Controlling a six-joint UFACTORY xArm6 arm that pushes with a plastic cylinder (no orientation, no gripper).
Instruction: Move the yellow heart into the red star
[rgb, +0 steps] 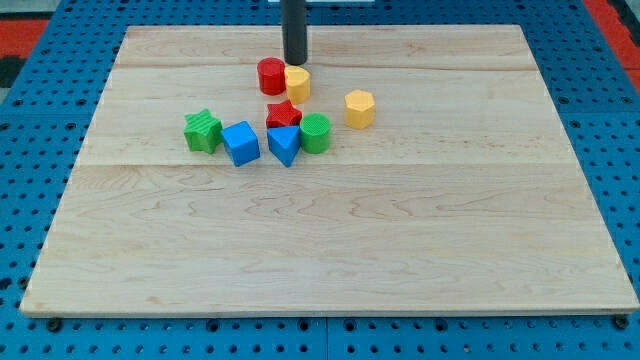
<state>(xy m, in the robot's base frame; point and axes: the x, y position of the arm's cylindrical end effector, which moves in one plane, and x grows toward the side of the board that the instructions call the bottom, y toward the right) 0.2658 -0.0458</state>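
Note:
The yellow heart (297, 82) lies near the view's top centre, touching a red cylinder (271, 76) on its left. The red star (283, 113) lies just below them, a small gap away from the heart. My tip (294, 62) stands right above the yellow heart, at its upper edge, between the heart and the red cylinder's top right side.
A blue triangle (284, 145) and a green cylinder (316, 132) sit against the red star's lower side. A blue cube (240, 143) and a green star (203, 131) lie to their left. A yellow hexagon (360, 108) lies to the right. The wooden board (330, 250) rests on blue pegboard.

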